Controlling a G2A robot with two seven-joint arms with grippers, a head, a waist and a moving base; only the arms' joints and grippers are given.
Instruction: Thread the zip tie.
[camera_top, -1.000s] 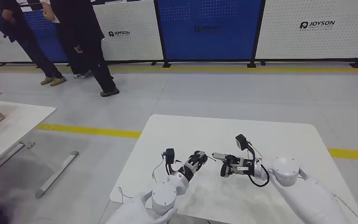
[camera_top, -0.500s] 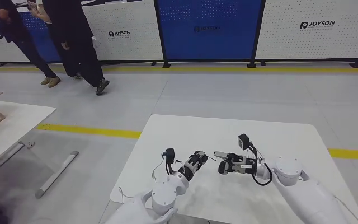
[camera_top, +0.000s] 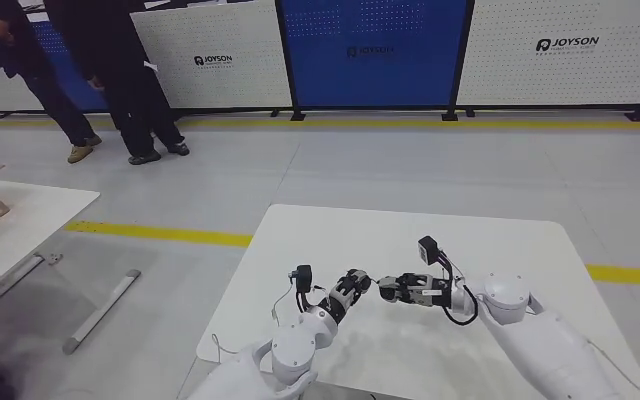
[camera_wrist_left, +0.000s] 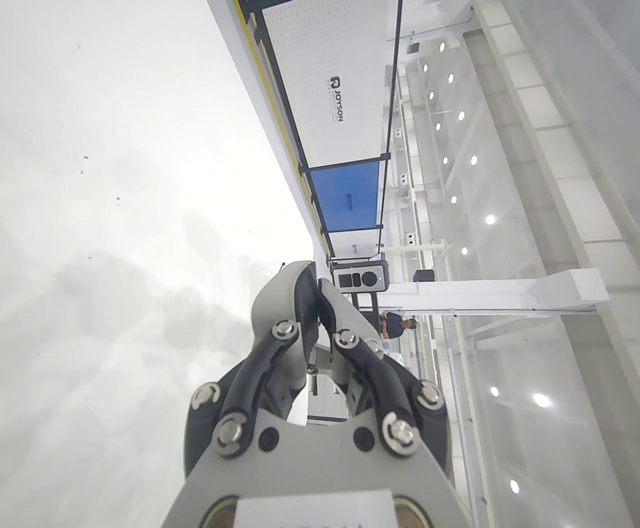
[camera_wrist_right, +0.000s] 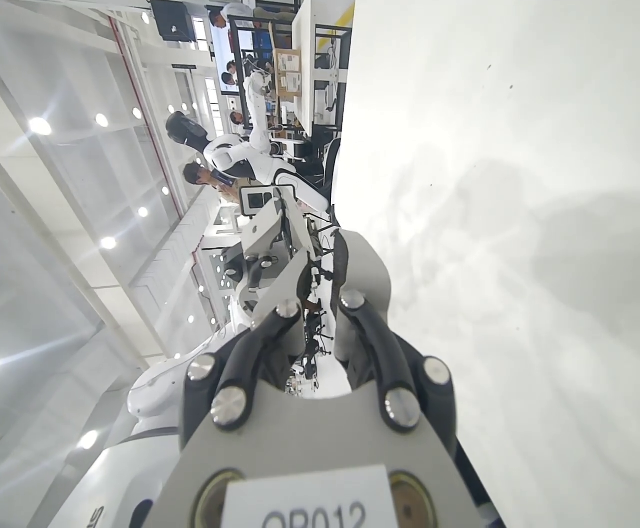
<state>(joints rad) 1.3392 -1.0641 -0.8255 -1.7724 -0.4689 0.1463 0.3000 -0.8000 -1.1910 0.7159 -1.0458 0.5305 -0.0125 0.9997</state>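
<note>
At lower centre of the top view, the left gripper (camera_top: 365, 281), pinched on the zip tie (camera_wrist_left: 283, 263), faces the right gripper (camera_top: 383, 288) tip-to-tip over the table (camera_top: 420, 230); the right gripper is nearly shut; whether it is moving cannot be told.

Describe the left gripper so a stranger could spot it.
On the white table, two grippers meet tip to tip near the front edge. The left gripper ends the arm rising from that edge; the right gripper lies sideways.

Print far off: a dark logo with lettering on the right white panel (camera_top: 566, 44), another on the left white panel (camera_top: 213, 60), a fainter one on the blue panel (camera_top: 371, 50) between; a white label (camera_wrist_right: 305, 500) with dark characters at the base of the right hand (camera_wrist_right: 322, 252)
</note>
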